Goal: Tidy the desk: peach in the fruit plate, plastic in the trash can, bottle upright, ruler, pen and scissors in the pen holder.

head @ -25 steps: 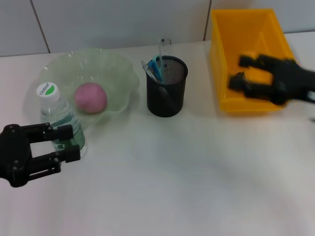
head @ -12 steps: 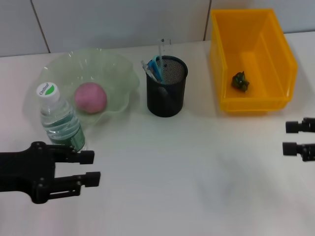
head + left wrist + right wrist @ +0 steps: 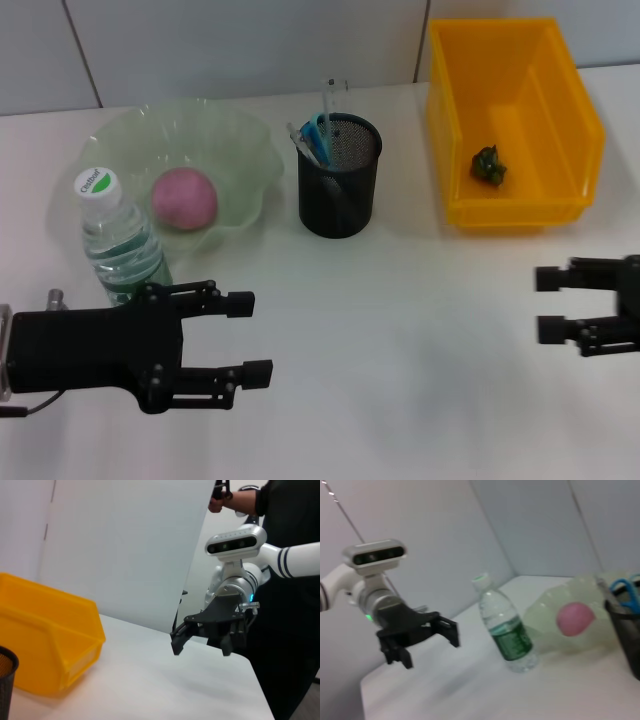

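Peach lies in the green fruit plate at ten o'clock on the counter. Bottle stands upright, touching the plate's near rim. Mesh pen holder, at twelve o'clock, contains scissors and other slim items that cannot be told apart. Crumpled plastic rests inside the yellow trash can at two o'clock. Left pincer hovers at seven o'clock, fingers spread wide, holding nothing. Right pincer at four o'clock, likewise wide and unloaded.
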`<state>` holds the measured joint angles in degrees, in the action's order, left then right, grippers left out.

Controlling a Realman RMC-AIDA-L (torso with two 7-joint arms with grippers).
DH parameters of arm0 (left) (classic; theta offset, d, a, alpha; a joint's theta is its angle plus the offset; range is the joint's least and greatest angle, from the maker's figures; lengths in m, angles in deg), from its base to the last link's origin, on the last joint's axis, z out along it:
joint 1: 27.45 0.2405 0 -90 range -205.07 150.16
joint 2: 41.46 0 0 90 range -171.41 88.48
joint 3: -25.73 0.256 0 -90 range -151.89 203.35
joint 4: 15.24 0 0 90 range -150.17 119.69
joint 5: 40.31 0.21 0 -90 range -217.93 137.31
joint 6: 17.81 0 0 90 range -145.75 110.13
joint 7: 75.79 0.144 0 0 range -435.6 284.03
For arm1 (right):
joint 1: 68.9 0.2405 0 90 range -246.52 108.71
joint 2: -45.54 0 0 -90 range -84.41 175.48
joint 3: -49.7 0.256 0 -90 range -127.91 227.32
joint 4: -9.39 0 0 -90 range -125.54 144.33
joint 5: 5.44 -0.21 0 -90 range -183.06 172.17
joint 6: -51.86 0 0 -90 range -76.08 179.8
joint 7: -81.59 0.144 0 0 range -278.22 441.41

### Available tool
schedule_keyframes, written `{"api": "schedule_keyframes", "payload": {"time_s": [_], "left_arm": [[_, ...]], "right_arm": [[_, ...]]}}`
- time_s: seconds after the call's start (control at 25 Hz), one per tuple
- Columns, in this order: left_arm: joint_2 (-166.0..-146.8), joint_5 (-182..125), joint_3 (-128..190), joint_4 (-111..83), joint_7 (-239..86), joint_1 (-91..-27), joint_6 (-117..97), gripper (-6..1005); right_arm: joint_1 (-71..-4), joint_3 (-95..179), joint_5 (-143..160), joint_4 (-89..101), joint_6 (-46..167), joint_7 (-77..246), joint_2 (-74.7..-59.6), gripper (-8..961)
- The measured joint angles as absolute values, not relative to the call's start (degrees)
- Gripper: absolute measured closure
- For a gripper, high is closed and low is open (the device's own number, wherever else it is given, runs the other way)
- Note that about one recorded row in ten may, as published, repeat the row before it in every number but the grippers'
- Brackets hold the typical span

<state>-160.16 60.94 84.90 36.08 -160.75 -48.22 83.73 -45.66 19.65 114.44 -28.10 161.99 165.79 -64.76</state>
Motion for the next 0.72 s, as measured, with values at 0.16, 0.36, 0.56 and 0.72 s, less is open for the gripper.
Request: {"api": "schedule_keyframes", "payload": {"time_s": [0.16, 0.36, 0.56, 0.72], "left_arm": [[-160.04, 61.2, 85.4, 34.8, -158.4, -49.4, 82.7, 221], [-159.83, 61.4, 85.4, 32.5, -156.1, -49.5, 81.8, 208], [-159.69, 61.4, 85.4, 31.7, -157.0, -49.8, 81.9, 207], [-159.66, 61.4, 85.4, 31.6, -157.5, -49.9, 82.1, 206]], "right_arm": [[-43.5, 19.0, 117.1, -25.9, 160.6, 164.2, -65.32, 127], [-43.3, 19.0, 118.2, -25.3, 159.8, 163.1, -66.27, 126], [-43.4, 19.0, 118.3, -25.2, 159.8, 161.4, -67.3, 126], [-43.5, 19.1, 118.4, -25.4, 159.8, 160.8, -67.68, 126]]}}
